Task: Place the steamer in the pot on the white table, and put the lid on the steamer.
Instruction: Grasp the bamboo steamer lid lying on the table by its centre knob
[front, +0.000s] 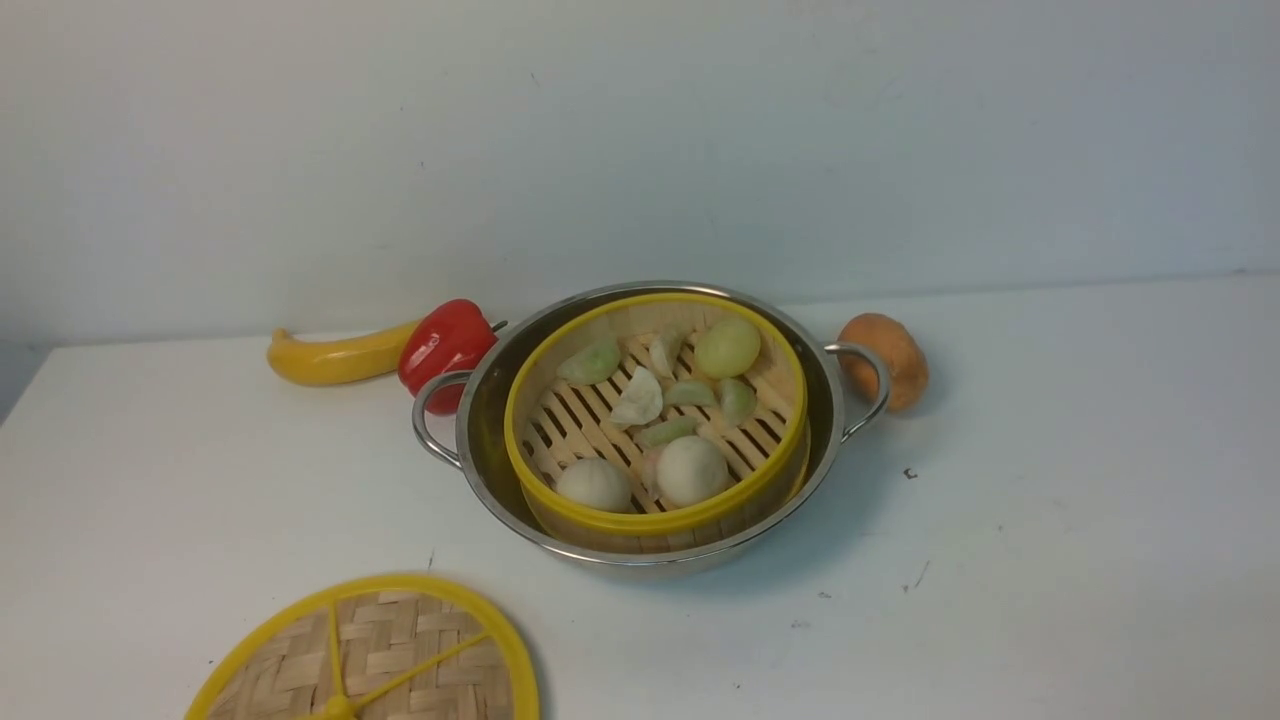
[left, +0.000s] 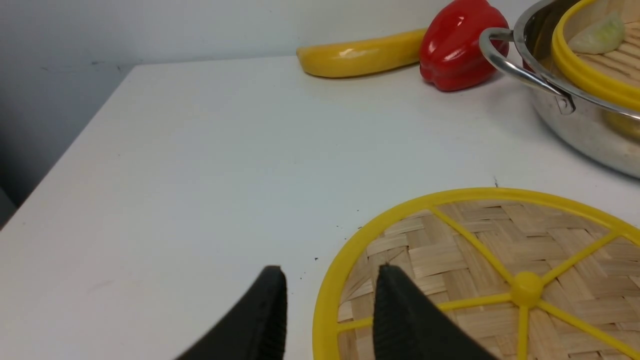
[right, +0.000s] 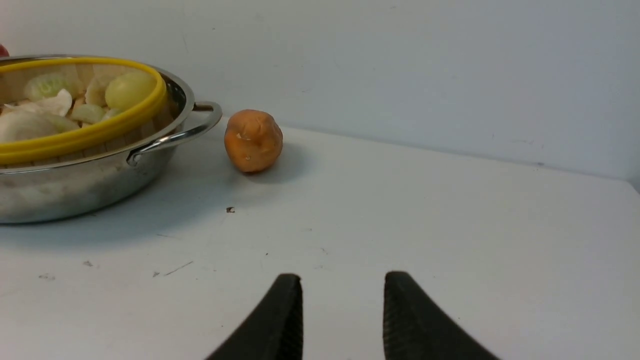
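left pincer (left: 331, 272) and right pincer (right: 343, 277) are both held up above the table — jaws parted, gripping nothing.

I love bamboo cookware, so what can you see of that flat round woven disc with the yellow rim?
The flat woven-bamboo lid is a disc of pale tan basket-weave strips inside a thick yellow rim, with thin yellow spokes meeting at a central yellow knob. It lies flat, knob up, on the white table at the front left, apart from the steel pot. The left gripper, open, is held well above the table, not touching the lid.
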